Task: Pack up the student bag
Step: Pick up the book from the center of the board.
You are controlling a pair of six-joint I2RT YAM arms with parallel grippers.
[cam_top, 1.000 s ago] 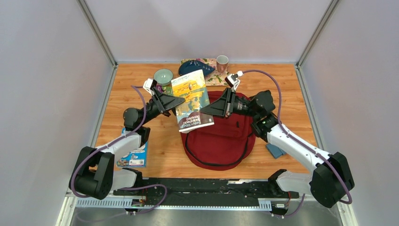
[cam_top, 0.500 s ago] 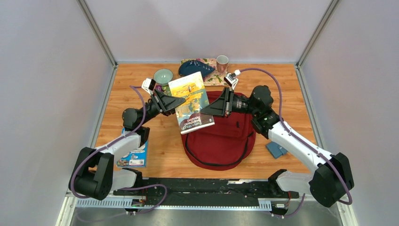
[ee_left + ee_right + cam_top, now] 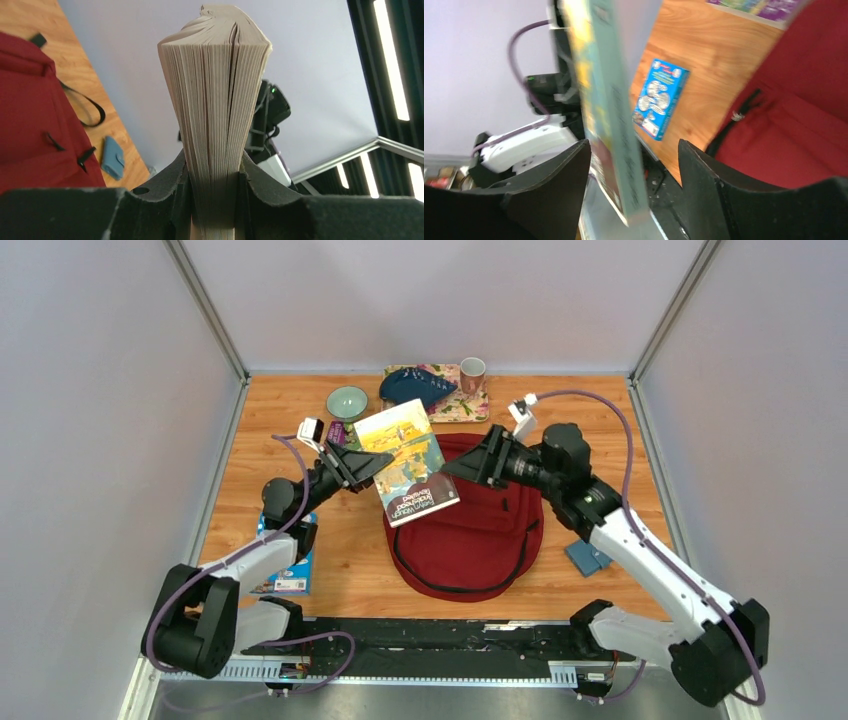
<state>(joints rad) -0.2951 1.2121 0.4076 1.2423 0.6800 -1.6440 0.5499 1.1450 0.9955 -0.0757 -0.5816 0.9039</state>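
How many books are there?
3 for certain: a yellow book in the left gripper over the bag, a blue book by the left arm, a purple book by the teal bowl. A flowery slab at the back might be another.

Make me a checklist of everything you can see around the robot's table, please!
Surface: wooden table, things along the back and both sides.
Job's things: red backpack lies mid-table; book is held in the air over its far end.
Clutter: teal bowl, pink cup, dark blue pouch on a floral tray, blue booklet, purple book, blue wallet.
Grippers: left gripper clamped on the book; right gripper open, a finger on each side of the book.
Cables: purple cables loop along both arms; no snag seen.
Surroundings: pale walls, metal frame.
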